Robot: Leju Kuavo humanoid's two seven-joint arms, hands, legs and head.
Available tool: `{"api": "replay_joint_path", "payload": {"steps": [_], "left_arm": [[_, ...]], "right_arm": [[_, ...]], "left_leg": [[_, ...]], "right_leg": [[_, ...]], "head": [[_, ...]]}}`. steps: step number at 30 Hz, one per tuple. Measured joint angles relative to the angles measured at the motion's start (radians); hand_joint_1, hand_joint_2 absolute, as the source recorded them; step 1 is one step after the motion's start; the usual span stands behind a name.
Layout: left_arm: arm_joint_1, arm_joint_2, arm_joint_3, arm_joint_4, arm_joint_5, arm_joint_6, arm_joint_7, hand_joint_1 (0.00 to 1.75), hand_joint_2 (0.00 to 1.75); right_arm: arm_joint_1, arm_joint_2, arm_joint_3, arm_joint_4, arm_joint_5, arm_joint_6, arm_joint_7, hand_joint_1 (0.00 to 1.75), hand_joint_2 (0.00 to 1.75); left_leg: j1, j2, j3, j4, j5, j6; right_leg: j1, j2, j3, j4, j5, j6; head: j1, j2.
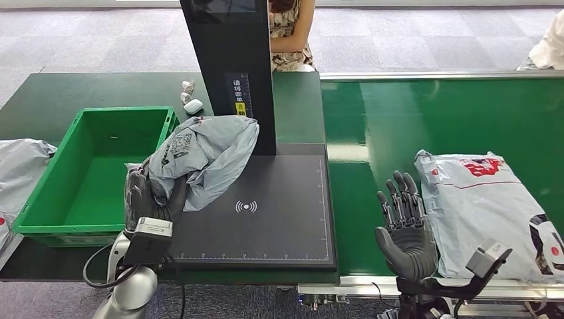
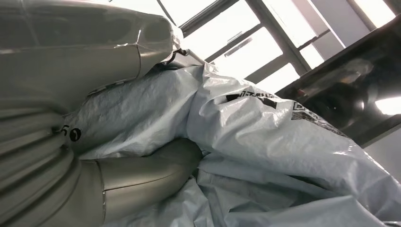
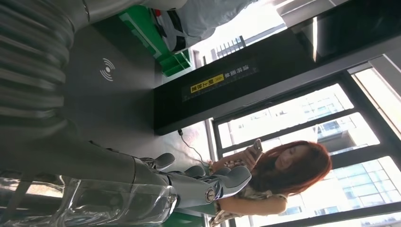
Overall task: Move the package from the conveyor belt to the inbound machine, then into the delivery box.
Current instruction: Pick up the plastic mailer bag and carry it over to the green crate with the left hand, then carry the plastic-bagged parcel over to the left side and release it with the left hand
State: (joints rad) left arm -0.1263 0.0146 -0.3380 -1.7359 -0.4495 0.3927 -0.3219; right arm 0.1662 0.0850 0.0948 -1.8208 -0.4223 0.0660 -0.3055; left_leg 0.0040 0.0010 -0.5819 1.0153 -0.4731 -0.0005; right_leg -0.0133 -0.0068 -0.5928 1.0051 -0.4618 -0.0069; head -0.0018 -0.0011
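here the left hand (image 1: 143, 193) grips the grey package (image 1: 206, 156) above the scanner pad (image 1: 266, 212).

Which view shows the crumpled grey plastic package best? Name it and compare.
Head view: the crumpled grey plastic package shows whole, held by the left hand. Left wrist view shows only close folds; right wrist view only a corner.

Grey poly packages: three — one (image 1: 206, 156) over the scanner pad's left edge, one (image 1: 489, 212) on the belt, one (image 1: 16, 173) at the far left
Green bins: one (image 1: 46, 199)
Scanner machines: one (image 1: 266, 219)
Robot hands: two (image 1: 149, 196) (image 1: 402, 229)
Small white items behind the bin: three (image 1: 189, 96)
People: one (image 1: 289, 33) (image 1: 545, 46)
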Motion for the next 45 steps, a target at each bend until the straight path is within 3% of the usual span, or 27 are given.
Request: {"api": "replay_joint_path", "payload": {"steps": [4, 12, 16, 20, 30, 34, 38, 43, 44, 45], "left_arm": [[0.028, 0.001, 0.026, -0.053, 0.021, 0.087, -0.061, 1.75, 1.75], [0.060, 0.000, 0.156, -0.202, 0.122, 0.226, -0.176, 1.75, 1.75], [0.017, 0.006, 0.247, -0.207, 0.072, 0.242, -0.095, 1.75, 1.75], [-0.103, 0.024, 0.355, -0.119, 0.015, 0.189, 0.032, 1.75, 1.75], [-0.266, 0.090, 0.530, 0.168, -0.057, 0.119, 0.140, 1.75, 1.75], [-0.306, 0.116, 0.562, 0.305, -0.129, 0.042, 0.219, 1.75, 1.75], [-0.356, 0.150, 0.564, 0.465, -0.225, -0.120, 0.328, 1.75, 1.75], [-0.396, 0.189, 0.548, 0.632, -0.272, -0.243, 0.362, 1.75, 1.75], [-0.399, 0.193, 0.544, 0.655, -0.276, -0.253, 0.361, 1.68, 1.75], [-0.401, 0.194, 0.540, 0.672, -0.279, -0.260, 0.359, 1.25, 1.75]], "right_arm": [[0.003, 0.002, -0.001, 0.000, 0.000, 0.001, 0.000, 0.00, 1.75], [-0.005, 0.007, -0.003, 0.010, 0.000, 0.017, 0.000, 0.00, 1.75], [-0.011, 0.012, -0.003, 0.020, 0.000, 0.031, 0.001, 0.00, 1.75], [-0.031, 0.016, -0.003, 0.029, 0.000, 0.040, 0.008, 0.00, 1.75], [-0.037, 0.022, -0.005, 0.035, -0.001, 0.061, 0.021, 0.00, 1.75], [-0.036, 0.026, -0.008, 0.034, 0.003, 0.067, 0.031, 0.00, 1.75], [-0.036, 0.029, -0.012, 0.034, 0.007, 0.069, 0.040, 0.00, 1.75], [-0.037, 0.031, -0.018, 0.034, 0.009, 0.072, 0.052, 0.00, 1.75], [-0.037, 0.031, -0.019, 0.034, 0.009, 0.072, 0.054, 0.00, 1.75], [-0.037, 0.032, -0.020, 0.034, 0.009, 0.073, 0.057, 0.00, 1.75]], "left_leg": [[0.000, 0.001, 0.000, 0.000, 0.000, 0.000], [0.001, 0.001, 0.000, 0.000, 0.000, -0.001], [0.001, 0.000, 0.000, 0.000, 0.001, -0.001], [0.001, 0.000, 0.000, 0.000, 0.003, -0.003], [0.002, 0.001, -0.001, 0.000, 0.003, -0.003], [0.002, 0.001, -0.001, 0.000, 0.003, -0.003], [0.002, 0.002, -0.001, 0.000, 0.003, -0.004], [0.002, 0.004, -0.001, 0.000, 0.003, -0.004], [0.002, 0.004, -0.001, 0.000, 0.003, -0.004], [0.002, 0.004, -0.001, 0.000, 0.003, -0.004]], "right_leg": [[0.000, 0.001, 0.000, 0.000, 0.000, 0.000], [0.001, 0.001, -0.001, 0.000, -0.001, -0.001], [0.001, 0.000, -0.001, 0.000, 0.000, -0.001], [0.001, 0.000, -0.001, 0.001, 0.002, -0.003], [0.001, 0.001, -0.002, 0.001, 0.003, -0.004], [0.002, 0.001, -0.003, 0.001, 0.003, -0.004], [0.001, 0.001, -0.003, 0.001, 0.003, -0.004], [0.001, 0.004, -0.004, 0.001, 0.003, -0.004], [0.001, 0.004, -0.004, 0.001, 0.003, -0.004], [0.001, 0.004, -0.004, 0.001, 0.003, -0.004]], "head": [[0.000, 0.000], [0.000, 0.000], [0.000, 0.000], [0.000, 0.000], [0.000, 0.000], [0.000, 0.000], [0.000, 0.000], [0.000, 0.000], [0.000, 0.000], [0.000, 0.000]]}}
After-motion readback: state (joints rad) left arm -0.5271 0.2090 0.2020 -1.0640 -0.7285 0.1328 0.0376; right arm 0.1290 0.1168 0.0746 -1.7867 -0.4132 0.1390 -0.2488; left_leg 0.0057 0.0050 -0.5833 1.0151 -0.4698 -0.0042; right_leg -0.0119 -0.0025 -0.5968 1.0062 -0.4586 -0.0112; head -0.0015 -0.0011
